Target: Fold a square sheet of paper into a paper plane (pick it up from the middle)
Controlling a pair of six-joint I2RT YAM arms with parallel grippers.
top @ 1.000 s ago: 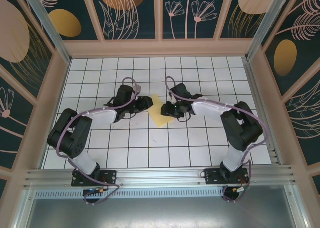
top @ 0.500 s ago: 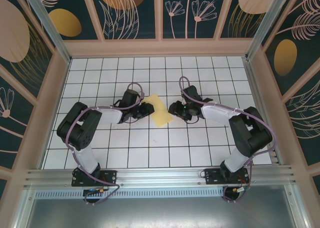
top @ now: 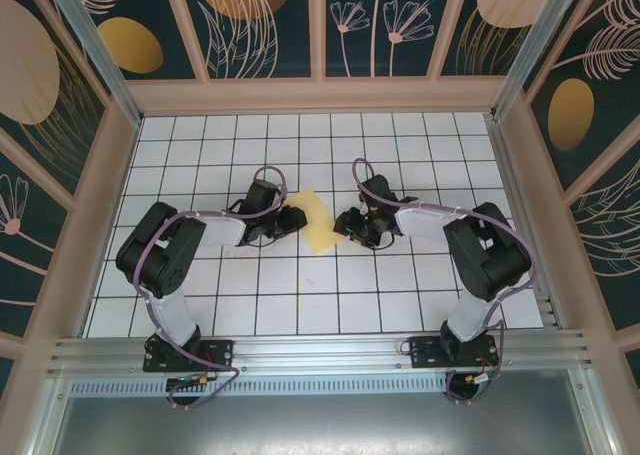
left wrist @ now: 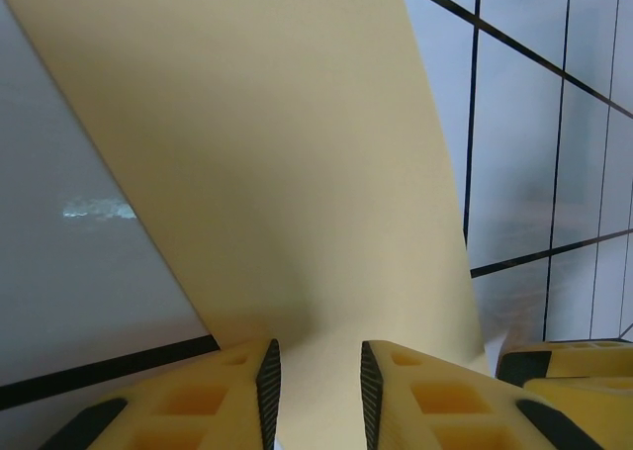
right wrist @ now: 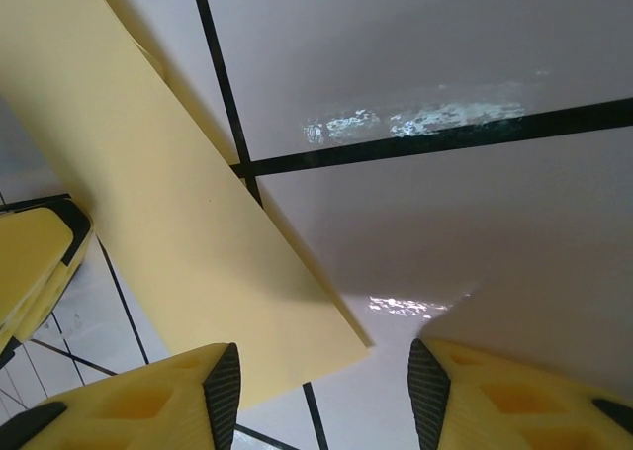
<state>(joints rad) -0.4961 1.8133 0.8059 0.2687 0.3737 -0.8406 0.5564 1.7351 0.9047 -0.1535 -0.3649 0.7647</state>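
Note:
The pale yellow sheet of paper (top: 318,221) lies on the white grid table between my two grippers, folded into a narrow slanted strip. In the right wrist view the paper (right wrist: 168,223) shows two layers along its edge. My left gripper (top: 295,218) is at the strip's left side. Its jaws (left wrist: 316,396) stand a small gap apart over the paper (left wrist: 277,153), not pinching it. My right gripper (top: 344,223) is at the right side, open wide (right wrist: 321,391), with the strip's near corner lying between its fingers.
The table (top: 300,295) is white tile with black grid lines, walled by wooden rails on three sides. The right gripper's yellow fingers (left wrist: 569,366) show at the lower right of the left wrist view. A left finger (right wrist: 35,257) shows in the right wrist view.
The left jaws have narrowed over the paper. The right gripper drew back to the right, then came in again to the strip's edge, opening wider. The left elbow swung inward.

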